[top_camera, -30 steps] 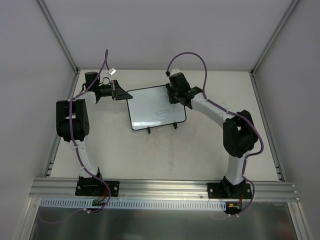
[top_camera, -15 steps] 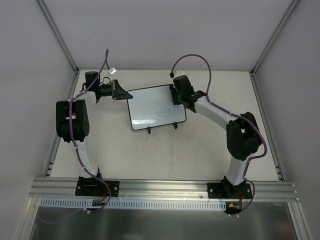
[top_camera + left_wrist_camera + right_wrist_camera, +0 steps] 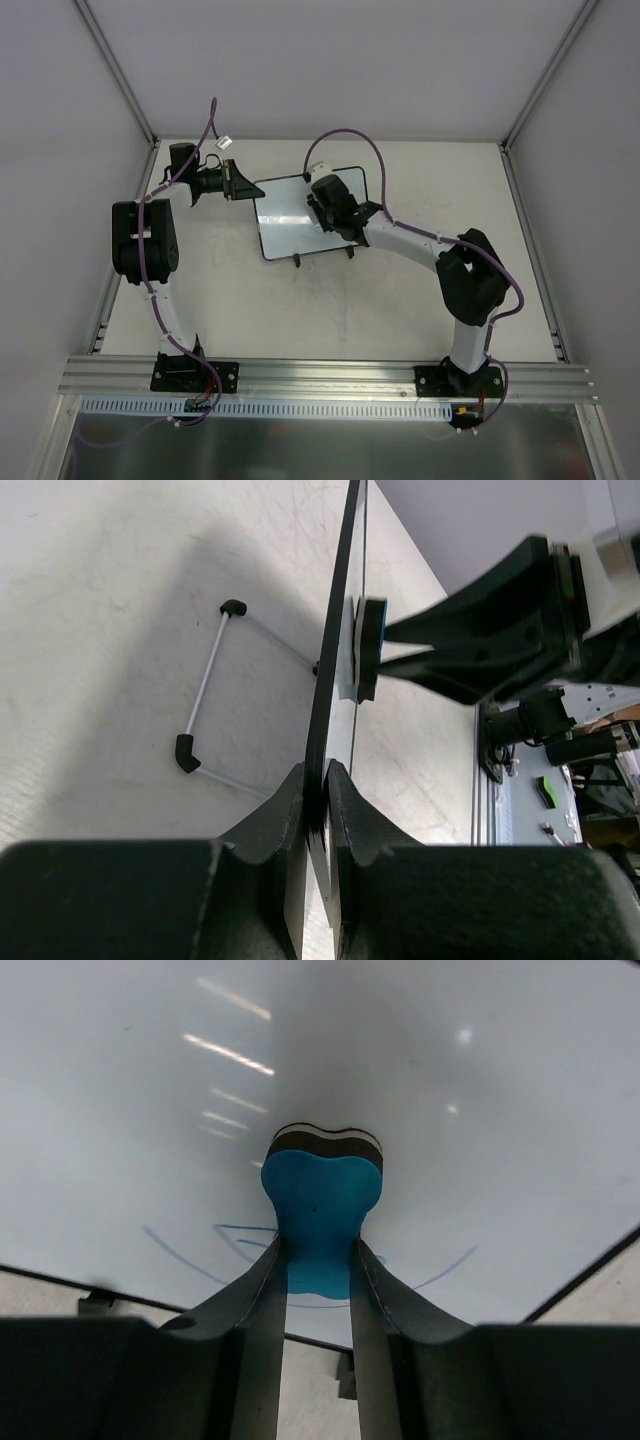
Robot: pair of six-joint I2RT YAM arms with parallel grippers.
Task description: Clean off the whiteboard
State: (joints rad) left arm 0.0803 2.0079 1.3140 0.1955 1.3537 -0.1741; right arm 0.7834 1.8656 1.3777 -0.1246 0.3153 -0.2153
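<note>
Whiteboard (image 3: 285,222) sits mid-frame on the desk (image 3: 350,310). The left claw (image 3: 243,186) is clamped on its edge, and the right claw (image 3: 318,1265) grips a blue eraser (image 3: 321,1200) against its face.

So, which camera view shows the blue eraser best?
The right wrist view: the blue eraser sits centered, held in the right gripper, against the whiteboard. The left wrist view shows only its edge; in the top view the right arm hides it.
</note>
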